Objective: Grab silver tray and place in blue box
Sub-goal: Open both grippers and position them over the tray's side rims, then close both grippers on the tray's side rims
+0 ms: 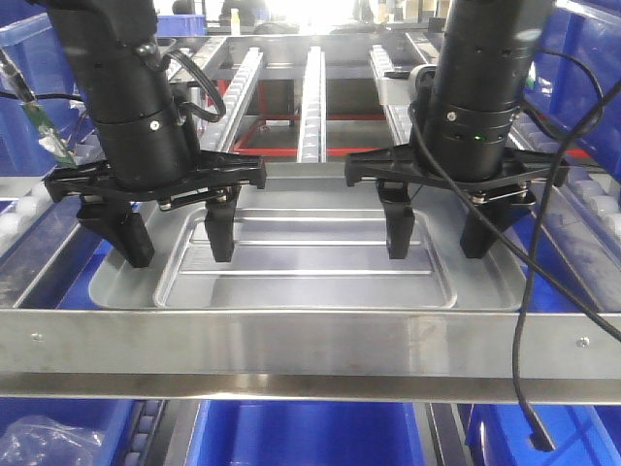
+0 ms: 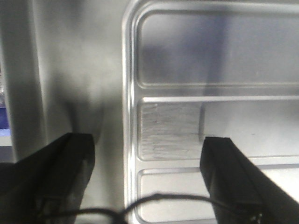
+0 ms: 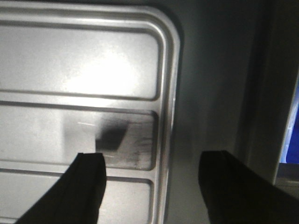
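left gripper [image 1: 178, 254]: fingers wide, straddling silver tray [image 1: 310, 277] frame-left rim
right gripper [image 1: 438, 250]: fingers wide, straddling frame-right rim
blue box [image 1: 310, 434]: bottom centre

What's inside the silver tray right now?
Nothing loose shows in the tray. One finger of the left gripper and one of the right gripper hang over it; spots beneath them are hidden.

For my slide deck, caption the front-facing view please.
Left gripper and right gripper, both open, straddle opposite rims of the silver tray above a blue box.
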Robot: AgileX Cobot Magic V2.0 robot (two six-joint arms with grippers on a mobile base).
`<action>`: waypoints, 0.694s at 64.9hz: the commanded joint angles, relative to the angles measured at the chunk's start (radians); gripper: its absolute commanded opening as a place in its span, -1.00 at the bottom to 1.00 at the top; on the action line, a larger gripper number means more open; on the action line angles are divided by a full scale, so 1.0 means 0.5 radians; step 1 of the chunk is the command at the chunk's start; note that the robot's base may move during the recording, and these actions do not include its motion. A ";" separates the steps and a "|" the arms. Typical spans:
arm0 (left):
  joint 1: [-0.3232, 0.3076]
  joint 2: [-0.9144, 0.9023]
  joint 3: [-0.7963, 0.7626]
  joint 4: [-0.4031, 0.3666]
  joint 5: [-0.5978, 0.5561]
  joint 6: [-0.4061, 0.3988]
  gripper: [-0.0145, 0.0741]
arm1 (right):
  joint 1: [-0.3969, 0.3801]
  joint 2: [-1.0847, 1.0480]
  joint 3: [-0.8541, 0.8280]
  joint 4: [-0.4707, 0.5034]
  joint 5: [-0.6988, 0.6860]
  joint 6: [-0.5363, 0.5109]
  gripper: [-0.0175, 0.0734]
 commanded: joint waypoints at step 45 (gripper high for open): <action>-0.009 -0.039 -0.062 0.019 -0.060 -0.005 0.20 | -0.008 -0.005 -0.066 -0.013 -0.113 -0.022 0.55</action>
